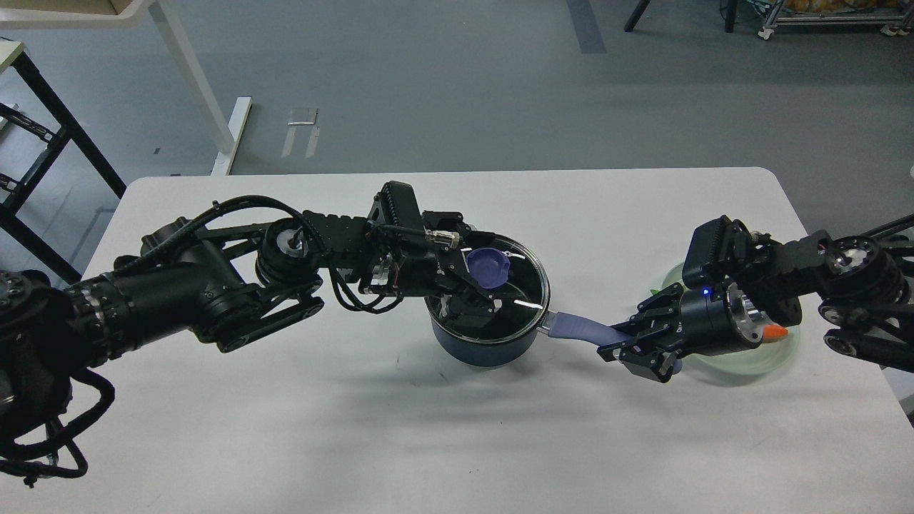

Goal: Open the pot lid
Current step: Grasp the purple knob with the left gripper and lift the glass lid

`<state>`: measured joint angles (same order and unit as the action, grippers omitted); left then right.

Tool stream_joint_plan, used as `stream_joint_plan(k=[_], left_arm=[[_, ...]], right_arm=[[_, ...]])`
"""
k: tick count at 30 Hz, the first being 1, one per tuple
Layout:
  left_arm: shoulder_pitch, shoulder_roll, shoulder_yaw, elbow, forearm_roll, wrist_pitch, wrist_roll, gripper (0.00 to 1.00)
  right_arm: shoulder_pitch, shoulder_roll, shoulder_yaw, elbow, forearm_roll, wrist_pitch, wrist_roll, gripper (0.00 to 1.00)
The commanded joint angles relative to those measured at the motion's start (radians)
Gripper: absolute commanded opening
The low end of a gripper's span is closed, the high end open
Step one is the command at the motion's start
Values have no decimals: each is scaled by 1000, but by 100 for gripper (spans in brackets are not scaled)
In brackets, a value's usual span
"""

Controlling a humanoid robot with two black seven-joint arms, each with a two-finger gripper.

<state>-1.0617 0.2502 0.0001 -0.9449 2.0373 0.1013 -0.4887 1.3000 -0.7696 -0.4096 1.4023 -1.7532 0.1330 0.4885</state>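
Note:
A dark blue pot (485,350) stands mid-table with a glass lid (525,285) lying on it. The lid has a purple knob (488,268). My left gripper (468,275) hovers over the lid's left half with its jaws spread, one finger behind the knob and one in front; the knob sits at the fingertips. I see no firm grip on it. The pot's purple handle (582,332) points right. My right gripper (627,348) is shut on the handle's end.
A pale green plate (742,368) lies under my right wrist, with an orange piece (775,332) on it. The table's front half is bare white. A table leg and frames stand beyond the far left edge.

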Motion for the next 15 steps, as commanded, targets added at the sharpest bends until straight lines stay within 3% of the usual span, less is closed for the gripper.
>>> stream_joint_plan(k=[1,4,7,10,13,15], left_arm=[[6,0,0,0,-2,0,0,97],[12,0,-2,0,-2,0,0,90],[14,0,-2,0,-2,0,0,71],[14,0,-2,0,-2,2,0,57],[11,1,-2,-5,-2,2,0,48],[6,4,-3,-11,-2,3,0,47]], right_arm=[[-1,1,0,0,0,-1,0,34],[-5,1,2,0,0,-1,0,34],[-8,0,2,0,1,-1,0,34],[-10,0,0,0,1,-1,0,34],[-10,0,2,0,0,-1,0,34],[-10,0,0,0,1,-1,0,34]])
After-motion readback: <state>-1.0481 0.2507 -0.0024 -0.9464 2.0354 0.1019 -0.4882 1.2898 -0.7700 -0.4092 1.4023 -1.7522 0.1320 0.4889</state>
